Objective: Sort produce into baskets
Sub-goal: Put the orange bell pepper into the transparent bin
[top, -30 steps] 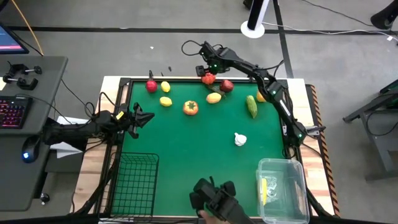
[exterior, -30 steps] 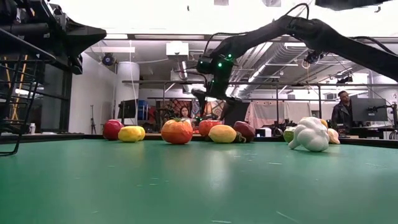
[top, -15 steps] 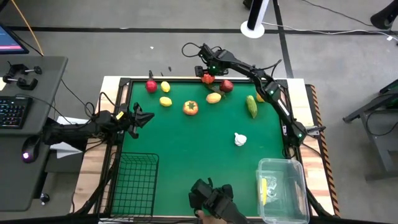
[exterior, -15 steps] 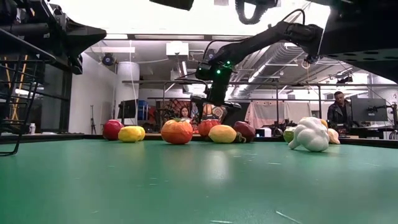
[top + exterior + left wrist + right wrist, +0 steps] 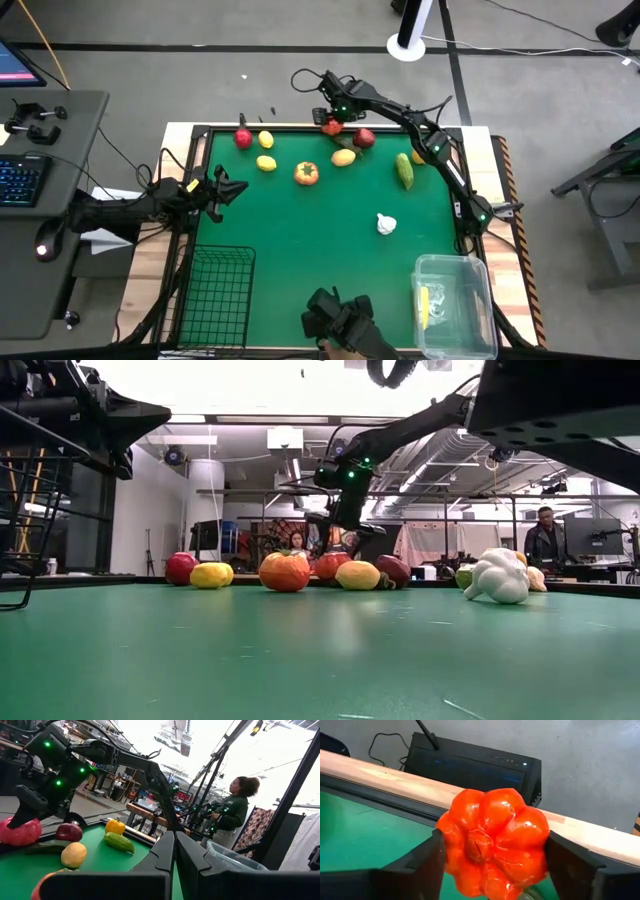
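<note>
Your right end effector point(image 5: 490, 855) sits at the far edge of the green counter point(image 5: 320, 240), its two fingers clamped on a lumpy red toy pepper point(image 5: 492, 837). Only the right wrist view shows that grip up close; from overhead the pepper point(image 5: 332, 127) is just a red spot under the arm.

Your left end effector point(image 5: 225, 188) waits at the counter's left edge, its fingers pressed together, as the left wrist view shows.

From above you can count, loose along the far edge: one red fruit point(image 5: 243, 138), two yellow lemons point(image 5: 266, 140) point(image 5: 266, 163), one orange tomato point(image 5: 307, 173), one yellow-orange fruit point(image 5: 343, 157), one dark red fruit point(image 5: 364, 137), one green cucumber point(image 5: 404, 170) and one orange piece point(image 5: 419, 155) beside it. A white garlic bulb point(image 5: 386, 225) lies alone toward the right.

There are two baskets: the black wire mesh basket point(image 5: 217, 290) at the near left corner, and the clear plastic basket point(image 5: 455, 305) at the near right corner, holding one yellow item point(image 5: 424, 305).

The low view and left wrist view show people point(image 5: 231, 812) beyond the counter.
</note>
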{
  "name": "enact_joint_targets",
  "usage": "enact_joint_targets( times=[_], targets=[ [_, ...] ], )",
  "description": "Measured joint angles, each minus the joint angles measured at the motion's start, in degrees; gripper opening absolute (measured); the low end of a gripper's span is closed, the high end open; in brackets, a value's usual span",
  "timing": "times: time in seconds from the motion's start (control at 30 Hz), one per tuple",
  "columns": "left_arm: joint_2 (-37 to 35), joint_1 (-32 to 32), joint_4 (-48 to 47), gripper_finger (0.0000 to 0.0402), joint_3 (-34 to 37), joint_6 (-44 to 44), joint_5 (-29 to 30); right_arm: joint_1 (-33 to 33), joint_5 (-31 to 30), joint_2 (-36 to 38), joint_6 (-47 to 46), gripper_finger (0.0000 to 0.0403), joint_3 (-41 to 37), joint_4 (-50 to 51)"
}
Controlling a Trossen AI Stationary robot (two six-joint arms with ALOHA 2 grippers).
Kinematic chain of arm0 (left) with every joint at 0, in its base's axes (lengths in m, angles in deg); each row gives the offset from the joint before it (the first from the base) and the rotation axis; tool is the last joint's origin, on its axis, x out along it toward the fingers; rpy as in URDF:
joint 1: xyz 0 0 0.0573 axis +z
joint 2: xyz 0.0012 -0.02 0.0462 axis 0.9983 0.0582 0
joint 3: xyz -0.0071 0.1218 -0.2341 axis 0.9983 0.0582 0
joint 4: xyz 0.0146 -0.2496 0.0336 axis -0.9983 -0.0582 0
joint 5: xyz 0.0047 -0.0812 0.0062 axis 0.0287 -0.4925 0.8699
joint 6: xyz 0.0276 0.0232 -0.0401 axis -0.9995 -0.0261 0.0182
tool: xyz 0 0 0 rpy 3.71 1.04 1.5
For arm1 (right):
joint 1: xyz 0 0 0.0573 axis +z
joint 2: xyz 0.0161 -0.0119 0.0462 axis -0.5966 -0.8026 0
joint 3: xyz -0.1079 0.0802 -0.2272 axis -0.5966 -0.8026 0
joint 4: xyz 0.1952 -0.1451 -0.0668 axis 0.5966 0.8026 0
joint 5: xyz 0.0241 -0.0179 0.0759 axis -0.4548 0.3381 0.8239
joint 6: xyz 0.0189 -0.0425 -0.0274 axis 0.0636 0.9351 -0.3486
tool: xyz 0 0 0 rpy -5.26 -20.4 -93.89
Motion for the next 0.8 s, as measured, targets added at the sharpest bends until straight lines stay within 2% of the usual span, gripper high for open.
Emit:
enact_joint_targets(
  times=[0.3, 0.47, 0.7, 0.8],
  targets=[
    [0.00, -0.02, 0.00, 0.0003, 0.00, -0.02, 0.00, 0.25, 0.89, 1.86, 4.47, 0.0248, -0.33, 0.57],
    [0.00, -0.01, 0.01, 0.0003, 0.00, -0.04, 0.00, 0.44, 4.16, 6.49, 10.68, 0.0243, -0.46, 1.35],
    [0.00, 0.00, 0.00, 0.0003, 0.00, 0.00, -0.02, 3.34, 14.24, 16.84, 25.38, 0.0237, -0.33, 10.05],
    [0.00, -0.02, 0.01, 0.0003, 0.00, -0.01, -0.02, 6.29, 19.81, 22.51, 30.45, 0.0205, -0.23, 18.57]
  ],
)
